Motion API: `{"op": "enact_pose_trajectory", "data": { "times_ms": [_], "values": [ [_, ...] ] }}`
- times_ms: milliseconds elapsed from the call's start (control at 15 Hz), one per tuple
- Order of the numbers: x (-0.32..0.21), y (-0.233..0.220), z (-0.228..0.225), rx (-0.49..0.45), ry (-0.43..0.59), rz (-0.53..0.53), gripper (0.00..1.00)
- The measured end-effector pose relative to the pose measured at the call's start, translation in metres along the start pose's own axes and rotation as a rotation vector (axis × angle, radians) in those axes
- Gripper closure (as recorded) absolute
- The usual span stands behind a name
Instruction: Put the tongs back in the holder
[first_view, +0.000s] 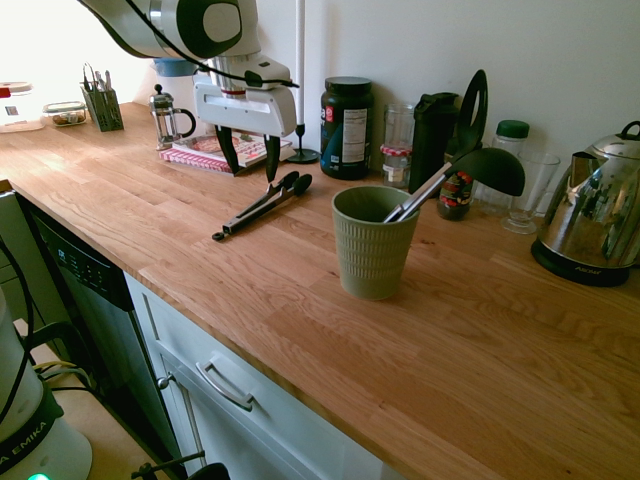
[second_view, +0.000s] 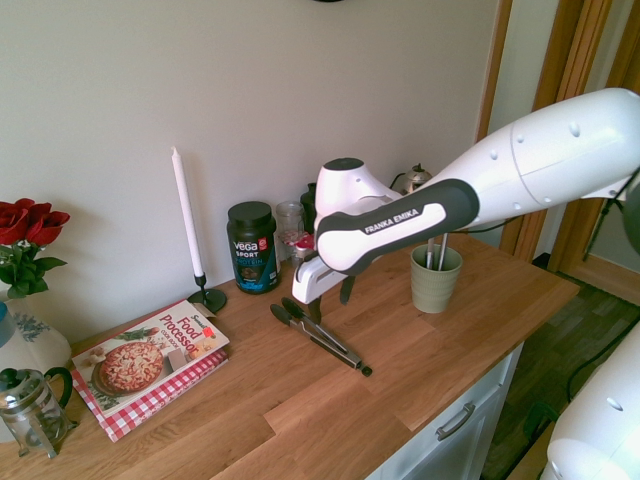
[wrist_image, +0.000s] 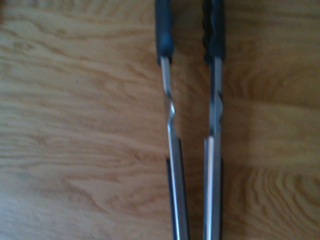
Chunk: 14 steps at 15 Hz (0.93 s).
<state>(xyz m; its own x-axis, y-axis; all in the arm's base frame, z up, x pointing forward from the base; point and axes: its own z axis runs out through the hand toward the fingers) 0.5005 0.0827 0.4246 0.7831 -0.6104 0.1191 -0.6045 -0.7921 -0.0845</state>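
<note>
Slim metal tongs (second_view: 325, 338) — black-tipped — lie beside the ribbed (tapering) crock (first_view: 374, 250).

The tongs (wrist_image: 212, 175) have smooth silver metal arms with a soft sheen and dark, plastic-looking tips. The worktop (first_view: 300, 340) is wood with visible grain and a light satin sheen. The utensil crock (first_view: 375, 250) looks matt, its green sides ribbed. The ladle (first_view: 490, 170) has a matt black bowl, plastic by its look. The kettle (first_view: 590, 220) is glossy, mirror-like metal. The protein tub (second_view: 253, 248) looks like dark plastic, and the recipe book (second_view: 150, 360) has a shiny paper cover. The arm's shell (second_view: 540, 150) is smooth, glossy white.
</note>
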Motion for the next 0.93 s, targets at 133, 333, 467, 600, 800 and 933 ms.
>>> {"op": "enact_pose_trajectory", "data": {
  "times_ms": [133,333,467,600,800,933],
  "values": [
    [0.014,-0.024,0.011,0.001,-0.007,-0.021,0.00],
    [0.016,-0.049,0.034,-0.005,-0.038,-0.048,0.00],
    [0.014,-0.055,0.049,-0.011,-0.051,-0.057,0.00],
    [0.018,-0.057,0.063,-0.014,-0.056,-0.058,1.00],
    [0.020,-0.063,0.079,-0.021,-0.068,-0.061,1.00],
    [0.021,-0.068,0.082,-0.022,-0.070,-0.066,1.00]
  ]
}}
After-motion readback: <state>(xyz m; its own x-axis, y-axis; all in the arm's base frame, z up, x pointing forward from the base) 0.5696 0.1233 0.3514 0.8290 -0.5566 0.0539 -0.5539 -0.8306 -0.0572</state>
